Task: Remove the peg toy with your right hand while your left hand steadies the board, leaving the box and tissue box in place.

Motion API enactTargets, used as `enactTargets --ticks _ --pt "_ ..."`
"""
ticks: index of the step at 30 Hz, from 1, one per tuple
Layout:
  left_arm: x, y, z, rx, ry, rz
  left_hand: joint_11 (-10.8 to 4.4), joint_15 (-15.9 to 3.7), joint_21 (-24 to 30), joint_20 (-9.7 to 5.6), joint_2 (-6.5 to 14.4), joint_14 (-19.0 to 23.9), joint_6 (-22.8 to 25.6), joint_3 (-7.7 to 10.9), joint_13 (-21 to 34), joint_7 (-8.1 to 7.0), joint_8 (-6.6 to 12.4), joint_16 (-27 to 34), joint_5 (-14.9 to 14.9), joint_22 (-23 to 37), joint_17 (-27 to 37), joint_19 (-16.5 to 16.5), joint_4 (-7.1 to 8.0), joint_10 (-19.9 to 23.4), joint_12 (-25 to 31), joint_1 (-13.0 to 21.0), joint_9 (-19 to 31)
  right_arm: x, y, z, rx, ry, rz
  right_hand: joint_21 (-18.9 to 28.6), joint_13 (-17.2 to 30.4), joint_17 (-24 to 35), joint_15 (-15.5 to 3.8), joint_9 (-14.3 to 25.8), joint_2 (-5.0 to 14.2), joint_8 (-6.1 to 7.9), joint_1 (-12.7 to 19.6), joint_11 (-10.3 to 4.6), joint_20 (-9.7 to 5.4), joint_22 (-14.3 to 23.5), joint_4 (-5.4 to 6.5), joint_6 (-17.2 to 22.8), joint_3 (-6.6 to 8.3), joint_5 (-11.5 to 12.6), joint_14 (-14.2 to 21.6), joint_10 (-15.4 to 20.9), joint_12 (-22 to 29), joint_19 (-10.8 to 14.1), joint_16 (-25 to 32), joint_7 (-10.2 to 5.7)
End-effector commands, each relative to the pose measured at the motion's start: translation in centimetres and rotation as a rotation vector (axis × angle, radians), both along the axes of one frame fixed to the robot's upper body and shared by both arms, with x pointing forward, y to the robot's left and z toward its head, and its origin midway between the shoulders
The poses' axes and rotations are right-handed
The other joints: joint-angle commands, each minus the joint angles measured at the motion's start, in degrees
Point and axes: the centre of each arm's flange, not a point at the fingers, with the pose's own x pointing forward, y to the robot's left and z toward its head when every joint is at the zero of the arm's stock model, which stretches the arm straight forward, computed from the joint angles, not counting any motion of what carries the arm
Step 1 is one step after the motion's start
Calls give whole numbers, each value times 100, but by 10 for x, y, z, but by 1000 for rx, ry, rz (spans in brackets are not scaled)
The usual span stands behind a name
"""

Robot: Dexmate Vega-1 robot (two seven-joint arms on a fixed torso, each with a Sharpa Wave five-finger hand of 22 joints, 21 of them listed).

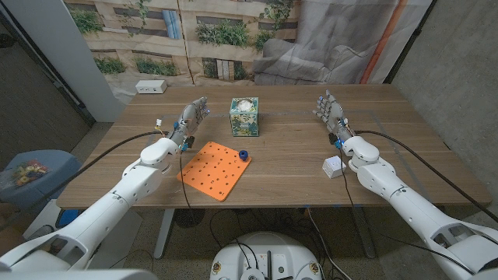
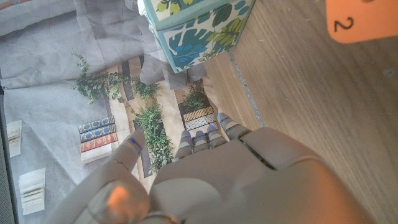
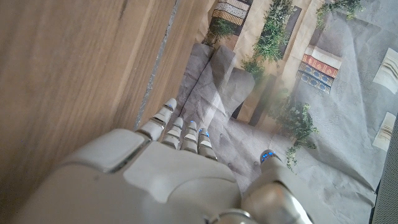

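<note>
An orange pegboard [image 1: 213, 169] lies on the wooden table [image 1: 296, 155] near its front edge, with a small blue peg toy [image 1: 243, 155] standing at its far right corner. A corner of the board [image 2: 364, 22] with the number 2 appears in the left wrist view. My left hand [image 1: 190, 118] is raised above the table to the left of the board, beyond its far left corner, fingers extended and holding nothing. My right hand [image 1: 332, 114] is far to the right of the board, fingers extended and empty. Both hands also show in their wrist views: left hand [image 2: 230, 180], right hand [image 3: 168, 174].
A floral tissue box [image 1: 244, 117] stands behind the board, also seen in the left wrist view as the tissue box [image 2: 199, 28]. A small white box [image 1: 334, 166] sits beside my right forearm. A white power strip [image 1: 152, 87] lies at the far left edge.
</note>
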Motion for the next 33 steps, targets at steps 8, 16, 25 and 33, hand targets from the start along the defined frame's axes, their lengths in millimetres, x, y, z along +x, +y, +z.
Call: enactTargets --ticks 8,16,25,33 --pt "-52 21 14 215 -29 68 -41 -67 30 -130 438 60 80 48 25 -30 18 3 30 21 13 96 -63 50 15 68 11 -5 8 0 6 -38 -21 -47 8 -40 -46 17 -14 31 45 -13 -59 22 -34 32 20 51 -6 53 26 26 32 8" --pt "-70 29 13 343 -51 96 -85 -116 20 -155 447 26 20 62 25 -77 -11 -13 29 23 30 88 -36 13 -16 45 12 -4 14 -1 5 -39 -29 -78 5 -67 -66 15 -11 37 42 -18 -73 22 -42 58 23 53 -9 58 24 26 34 6" --pt "-88 38 21 527 -77 143 -108 -157 16 -189 453 15 21 71 26 -95 -9 -14 29 23 39 87 -5 6 -26 22 12 -9 18 -2 3 -31 -52 -104 2 -94 -67 15 -5 37 41 -29 -90 22 -52 70 28 56 -7 77 27 39 38 11" --pt "-102 42 30 688 -133 199 -118 -176 6 -226 454 -1 33 74 28 -117 -3 -15 29 24 48 67 34 13 -30 -8 13 -12 25 -6 13 -40 -66 -130 -1 -120 -79 14 3 33 37 -32 -96 22 -59 70 33 58 -6 76 23 51 41 18"
